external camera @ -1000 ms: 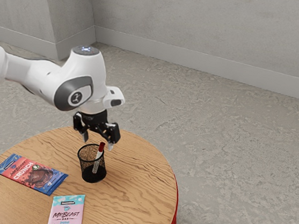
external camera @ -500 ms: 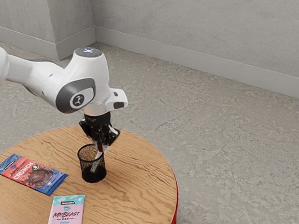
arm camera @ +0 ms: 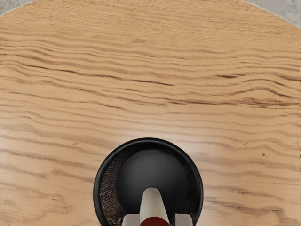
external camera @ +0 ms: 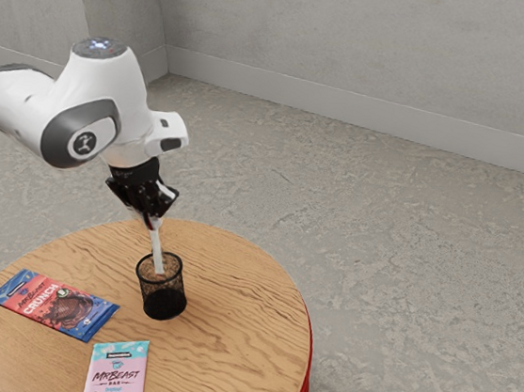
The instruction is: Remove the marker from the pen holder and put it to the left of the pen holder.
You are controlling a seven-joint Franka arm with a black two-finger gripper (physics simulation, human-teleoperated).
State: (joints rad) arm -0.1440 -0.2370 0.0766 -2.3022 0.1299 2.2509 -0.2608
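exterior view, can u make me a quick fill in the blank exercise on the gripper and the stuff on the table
The gripper holds the marker by its ____ end. The pen holder is ____ in colour. On the wooden table lie ____ chocolate bars.

Missing words: red; black; two.

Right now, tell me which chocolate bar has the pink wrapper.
The Original bar, cut off by the exterior view's lower edge: its wrapper is pink with a turquoise end, whereas the CRUNCH bar is red and blue.
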